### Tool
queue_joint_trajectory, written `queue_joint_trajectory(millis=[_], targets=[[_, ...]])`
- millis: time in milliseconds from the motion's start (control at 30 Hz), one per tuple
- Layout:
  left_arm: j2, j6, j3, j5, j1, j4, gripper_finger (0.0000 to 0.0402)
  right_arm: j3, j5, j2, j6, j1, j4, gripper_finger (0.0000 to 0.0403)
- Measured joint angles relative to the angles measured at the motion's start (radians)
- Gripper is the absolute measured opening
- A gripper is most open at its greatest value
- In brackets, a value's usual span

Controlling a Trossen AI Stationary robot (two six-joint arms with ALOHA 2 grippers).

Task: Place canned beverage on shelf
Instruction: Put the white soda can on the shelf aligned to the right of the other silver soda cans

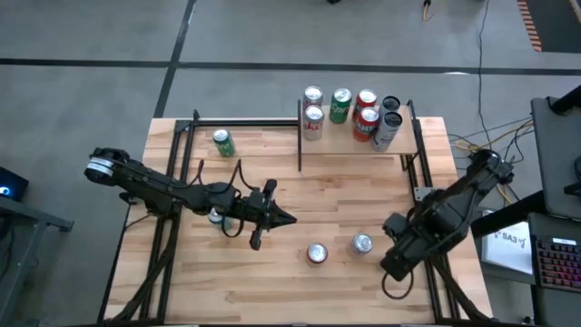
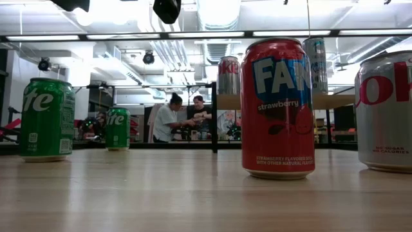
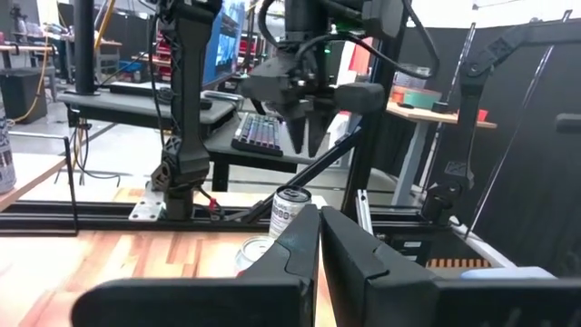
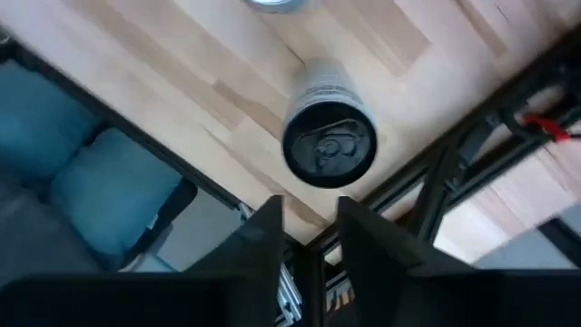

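Observation:
A silver can (image 1: 362, 242) (image 4: 325, 136) and a red can (image 1: 316, 253) (image 2: 278, 106) stand upright on the tabletop near its front right. My right gripper (image 1: 390, 227) (image 3: 308, 143) hangs above a black-topped can, pointing down. It is open, with nothing between its fingers (image 4: 309, 227). My left gripper (image 1: 289, 219) (image 3: 320, 227) is shut and level above the table's middle, touching nothing. The shelf (image 1: 340, 143), a light board with black posts at the far right, carries several upright cans.
One green can (image 1: 223, 143) (image 2: 118, 129) stands at the far left. Another can (image 1: 215, 216) is half hidden under my left arm. Black rails (image 1: 427, 191) run along the table's sides. Two people (image 2: 183, 119) sit in the room beyond the table.

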Motion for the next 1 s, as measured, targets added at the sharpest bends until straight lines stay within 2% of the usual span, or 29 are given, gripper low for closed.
queue_joint_trajectory(millis=[333, 467, 633, 1000], targets=[[0.0, -0.005, 0.0, 0.001, 0.0, 0.005, 0.0, 0.0, -0.026, 0.01, 0.048, 0.0, -0.001, 0.0277], [0.0, -0.005, 0.0, 0.001, 0.0, 0.005, 0.0, -0.015, -0.019, 0.01, 0.061, 0.0, -0.001, 0.033], [0.0, -0.005, 0.0, 0.001, 0.0, 0.004, 0.0, -0.064, -0.018, 0.01, 0.101, 0.0, 0.002, 0.0357], [0.001, -0.005, 0.0, 0.001, 0.0, 0.001, 0.0, -0.182, -0.028, 0.01, 0.089, 0.0, 0.074, 0.0359]])
